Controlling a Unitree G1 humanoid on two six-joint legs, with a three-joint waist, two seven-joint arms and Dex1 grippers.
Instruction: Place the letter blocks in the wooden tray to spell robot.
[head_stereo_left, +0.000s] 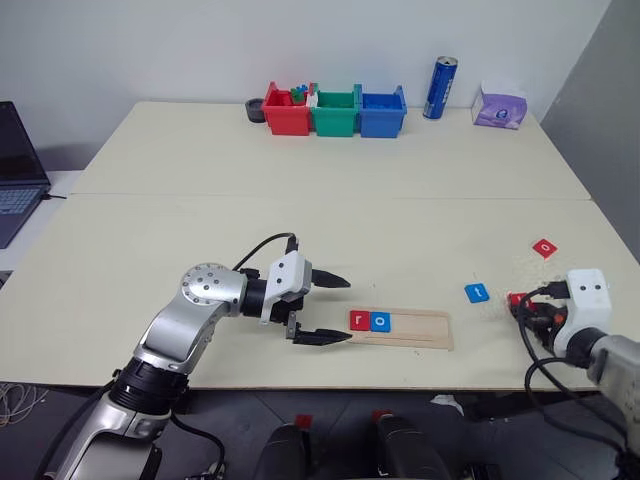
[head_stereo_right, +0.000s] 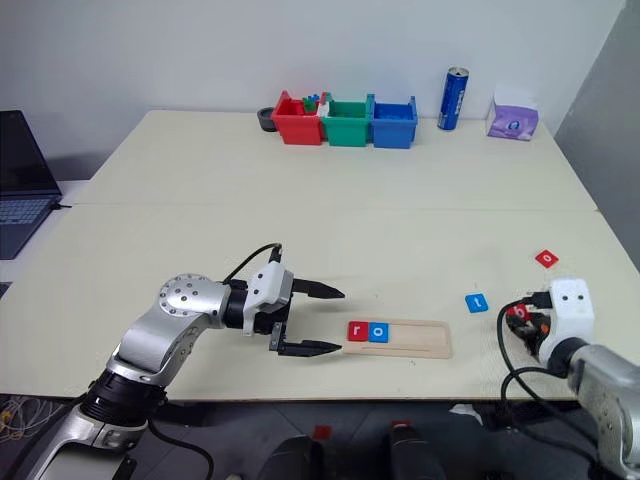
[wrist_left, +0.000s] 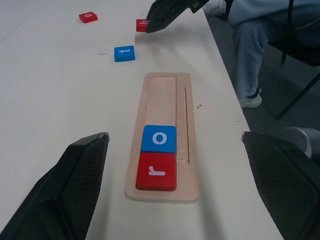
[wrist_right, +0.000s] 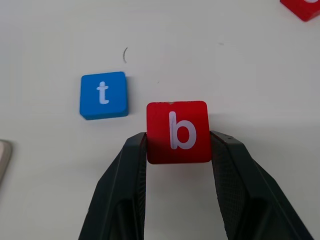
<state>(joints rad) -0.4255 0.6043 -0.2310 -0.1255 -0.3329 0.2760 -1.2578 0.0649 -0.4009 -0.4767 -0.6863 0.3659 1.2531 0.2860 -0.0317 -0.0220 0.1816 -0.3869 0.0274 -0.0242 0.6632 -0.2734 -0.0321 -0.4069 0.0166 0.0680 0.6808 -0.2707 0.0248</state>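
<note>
The wooden tray (head_stereo_left: 415, 328) lies near the table's front edge. A red "r" block (head_stereo_left: 360, 320) and a blue "o" block (head_stereo_left: 381, 321) sit side by side at its left end. My left gripper (head_stereo_left: 346, 310) is open just left of the tray, its fingers pointing along it. To the right of the tray, my right gripper (wrist_right: 177, 142) is shut on a red "b" block (wrist_right: 177, 131). A blue "t" block (head_stereo_left: 477, 293) lies on the table between the tray and that gripper. Farther back on the right is a red "o" block (head_stereo_left: 544, 247).
Red (head_stereo_left: 287, 110), green (head_stereo_left: 335, 112) and blue (head_stereo_left: 382, 112) bins stand at the table's far edge, beside a blue can (head_stereo_left: 440, 88) and a purple tissue pack (head_stereo_left: 499, 106). A laptop (head_stereo_left: 15, 165) sits at far left. A seated person's legs (wrist_left: 260, 45) are past the table's edge.
</note>
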